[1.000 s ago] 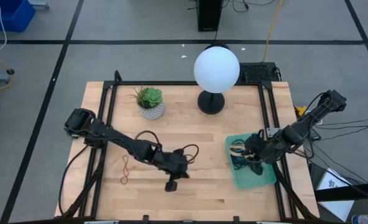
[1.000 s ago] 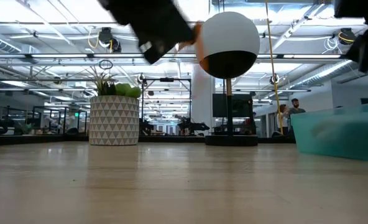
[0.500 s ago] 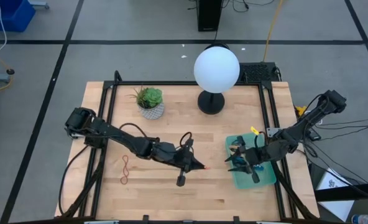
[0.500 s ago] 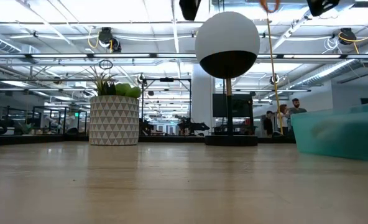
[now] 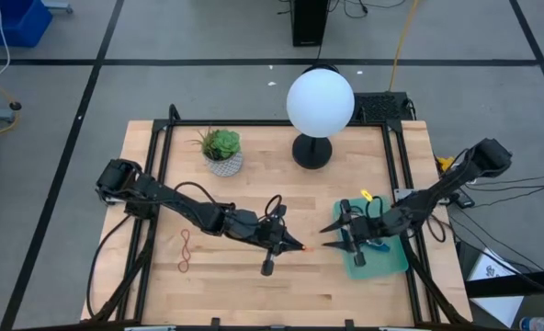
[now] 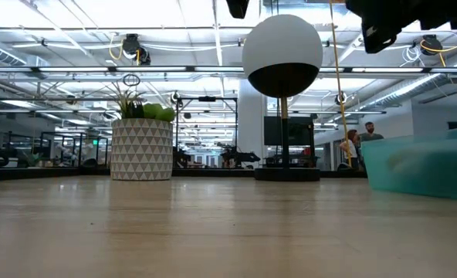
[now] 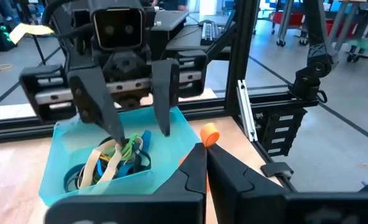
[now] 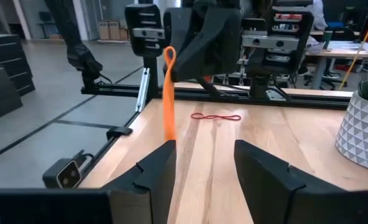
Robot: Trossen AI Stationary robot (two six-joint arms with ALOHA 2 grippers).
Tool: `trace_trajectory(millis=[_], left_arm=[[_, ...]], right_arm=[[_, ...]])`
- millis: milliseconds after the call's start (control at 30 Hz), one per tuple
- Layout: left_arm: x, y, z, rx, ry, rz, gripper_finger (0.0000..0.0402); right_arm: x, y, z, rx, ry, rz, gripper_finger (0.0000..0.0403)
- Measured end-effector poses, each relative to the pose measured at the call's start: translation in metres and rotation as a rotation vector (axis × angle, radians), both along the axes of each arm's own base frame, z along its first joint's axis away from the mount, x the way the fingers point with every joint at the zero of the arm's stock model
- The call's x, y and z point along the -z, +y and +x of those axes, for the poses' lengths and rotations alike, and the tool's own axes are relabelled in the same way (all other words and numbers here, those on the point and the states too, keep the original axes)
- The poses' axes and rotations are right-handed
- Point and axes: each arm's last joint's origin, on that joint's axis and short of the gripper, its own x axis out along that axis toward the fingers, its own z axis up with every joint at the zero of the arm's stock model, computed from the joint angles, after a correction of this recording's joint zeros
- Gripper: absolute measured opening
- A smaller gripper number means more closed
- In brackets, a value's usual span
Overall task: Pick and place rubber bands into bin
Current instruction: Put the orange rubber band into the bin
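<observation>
Near table edge: one red rubber band (image 5: 186, 251), twisted into a figure-eight, lies flat on the bare wood toward the left side; also seen from the right wrist (image 8: 216, 116). One orange rubber band (image 8: 169, 93) hangs stretched and upright from the left gripper (image 5: 295, 246), whose fingers are pinched shut on it over mid-table; from above only an orange speck shows at the tip (image 5: 305, 247), and from the left wrist a short orange loop (image 7: 209, 134) pokes up past the closed fingers. Two arms, both raised off the table (image 5: 254, 193). The right gripper (image 5: 332, 239) faces the left one from the bin side, jaws spread wide, nothing between them; its fingers (image 8: 150, 169) are still short of the hanging orange band, not touching it. One bin (image 5: 396, 259), teal, sits at the table's right, under and behind the right gripper; inside it a tangled heap of rubber bands (image 7: 112, 162), tan, yellow-green, blue and dark, too knotted to count. Farther back: one small potted succulent (image 5: 221, 152) in a white patterned pot, left of centre, and one globe lamp (image 5: 320, 103) on a black base at the far middle. Beyond the table, in the low view, people (image 6: 360, 143) stand far off in the room.
</observation>
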Motion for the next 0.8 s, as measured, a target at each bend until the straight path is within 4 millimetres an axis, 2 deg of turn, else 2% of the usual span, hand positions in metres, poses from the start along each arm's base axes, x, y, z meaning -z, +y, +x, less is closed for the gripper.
trace_trajectory(millis=[367, 800], left_arm=[[0.0, 0.0, 0.0, 0.005, -0.005, 0.029, 0.0011], [0.0, 0.001, 0.0, -0.02, -0.009, 0.057, 0.0007]], right_arm=[[0.016, 0.006, 0.02, -0.008, -0.035, 0.026, 0.0157], [0.019, 0.019, 0.039, -0.03, -0.032, 0.053, 0.0151]])
